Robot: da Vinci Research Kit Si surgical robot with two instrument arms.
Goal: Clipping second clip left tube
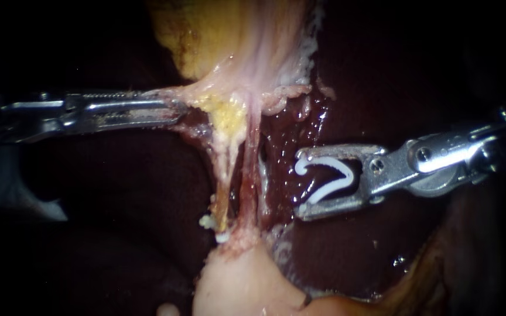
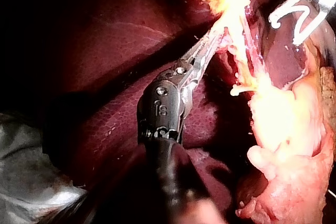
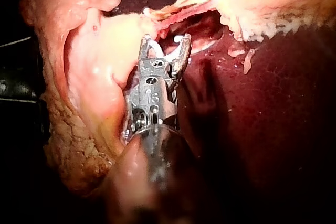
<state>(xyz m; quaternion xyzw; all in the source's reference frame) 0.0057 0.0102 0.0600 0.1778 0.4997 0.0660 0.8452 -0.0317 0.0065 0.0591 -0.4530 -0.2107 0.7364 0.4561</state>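
Two thin tubes run down the middle of the endoscope view: a yellowish left tube (image 1: pixel 225 175) and a redder right tube (image 1: pixel 252 167). A small white clip (image 1: pixel 222 237) sits at the left tube's lower end. My left instrument (image 1: pixel 178 111) comes in from the left, its jaws shut on the yellowish tissue (image 1: pixel 218 96) above the tubes and holding it taut. My right instrument (image 1: pixel 300 186) stands to the right of the tubes, clear of them. Its jaws stand wide apart and carry an open white clip (image 1: pixel 330 178) whose mouth faces the tubes.
Dark red liver (image 1: pixel 382 251) lies behind and on both sides. A pale fatty mass (image 1: pixel 235 284) sits below the tubes and the yellow gallbladder (image 1: pixel 206 35) above. In the left wrist view the clip (image 2: pixel 299 17) shows beyond the stretched tubes.
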